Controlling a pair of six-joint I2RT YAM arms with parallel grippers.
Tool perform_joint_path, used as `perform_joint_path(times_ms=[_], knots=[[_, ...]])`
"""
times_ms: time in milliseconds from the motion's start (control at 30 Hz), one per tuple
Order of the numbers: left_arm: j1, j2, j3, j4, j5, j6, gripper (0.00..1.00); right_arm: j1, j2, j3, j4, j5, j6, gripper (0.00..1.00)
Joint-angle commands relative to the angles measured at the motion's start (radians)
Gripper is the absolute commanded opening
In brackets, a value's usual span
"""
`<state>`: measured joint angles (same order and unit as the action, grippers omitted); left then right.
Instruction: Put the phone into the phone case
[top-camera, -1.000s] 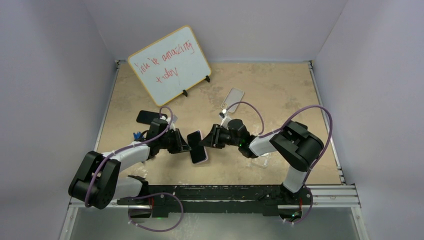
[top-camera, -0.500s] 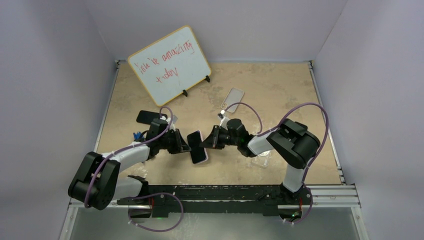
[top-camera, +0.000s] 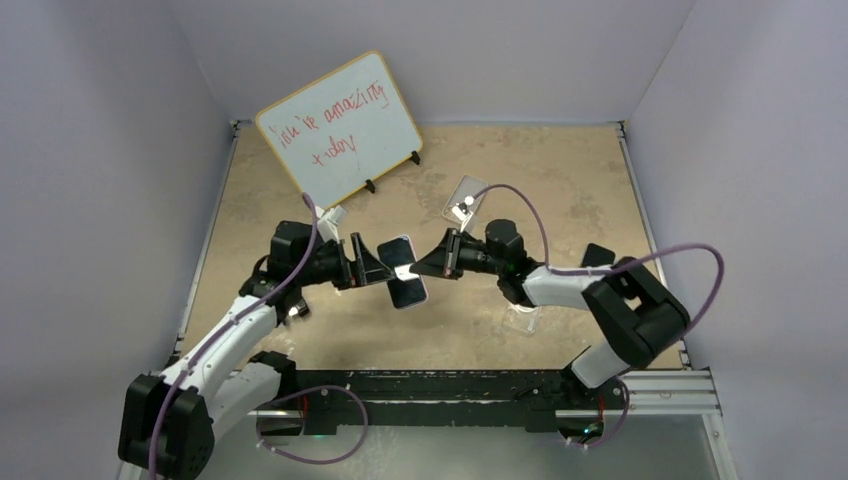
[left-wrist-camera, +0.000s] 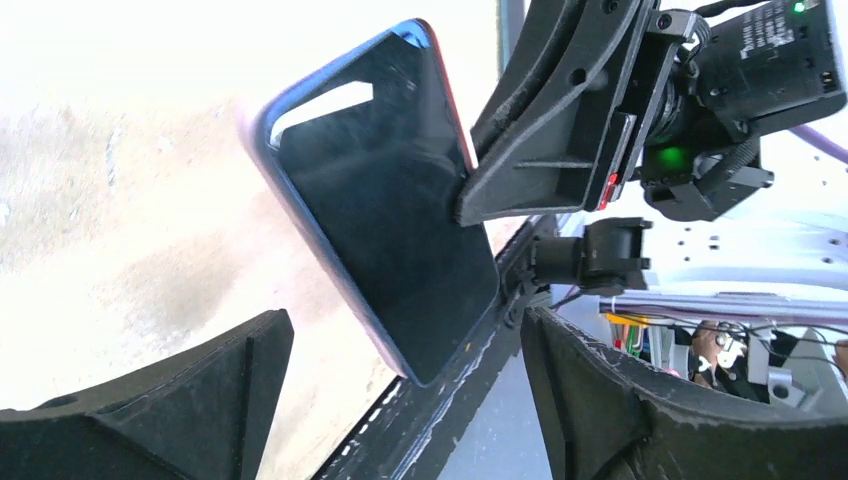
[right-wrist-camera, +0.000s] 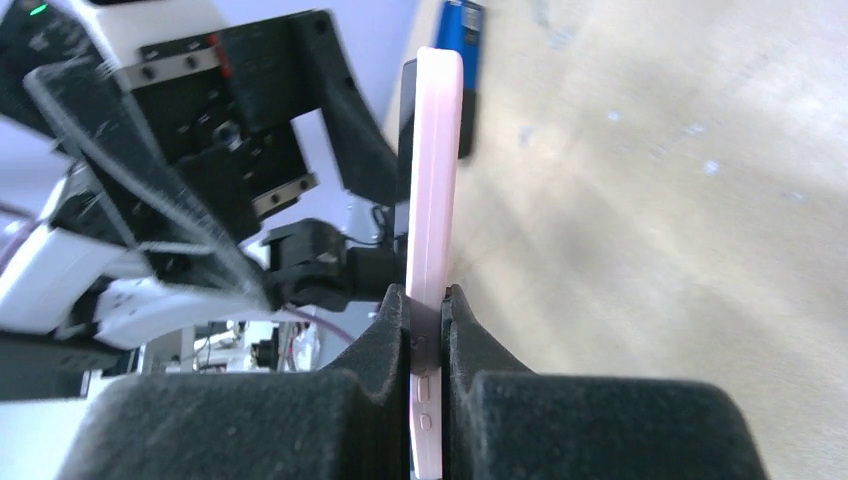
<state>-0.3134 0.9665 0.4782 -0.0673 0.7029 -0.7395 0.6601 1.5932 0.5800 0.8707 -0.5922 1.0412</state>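
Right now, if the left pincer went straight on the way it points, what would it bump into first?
Most likely the dark screen of the phone, which the right pincer clamps directly ahead of the open left pincer. How far off it is, is hard to judge.

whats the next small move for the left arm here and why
Probably ease the left gripper forward and close it on the free end of the phone. Its jaws stand wide open with the phone just ahead, while the right gripper is shut on one edge, holding it off the table. A second grip would steady it.
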Motion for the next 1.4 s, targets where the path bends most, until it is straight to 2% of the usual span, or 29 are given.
perform_joint_path(times_ms=[0,100,200,533,833,1133,1233,1367], knots=[[0.046,-0.073,0.071,-0.022,0.12,0.007,0.88,-0.005,-0.172,0.02,0.007,-0.138,-0.005,0.0],[0.056,-0.109,0.082,0.011,0.165,-0.018,0.88,-0.005,-0.267,0.032,-0.081,-0.142,-0.044,0.0],[0.056,-0.138,0.073,0.119,0.208,-0.084,0.88,-0.004,-0.338,0.037,-0.084,-0.156,-0.045,0.0],[0.056,-0.241,-0.021,0.561,0.274,-0.317,0.86,-0.005,-0.401,0.031,0.035,-0.239,0.033,0.0],[0.056,-0.308,-0.097,0.777,0.218,-0.463,0.77,-0.005,-0.407,0.001,0.207,-0.269,0.154,0.0],[0.056,-0.255,-0.153,1.065,0.206,-0.637,0.47,-0.005,-0.383,-0.017,0.323,-0.279,0.234,0.0],[0.056,-0.242,-0.152,1.076,0.202,-0.647,0.38,-0.005,-0.373,-0.016,0.329,-0.284,0.242,0.0],[0.056,-0.237,-0.133,1.01,0.203,-0.61,0.29,-0.003,-0.358,-0.026,0.33,-0.284,0.236,0.0]])
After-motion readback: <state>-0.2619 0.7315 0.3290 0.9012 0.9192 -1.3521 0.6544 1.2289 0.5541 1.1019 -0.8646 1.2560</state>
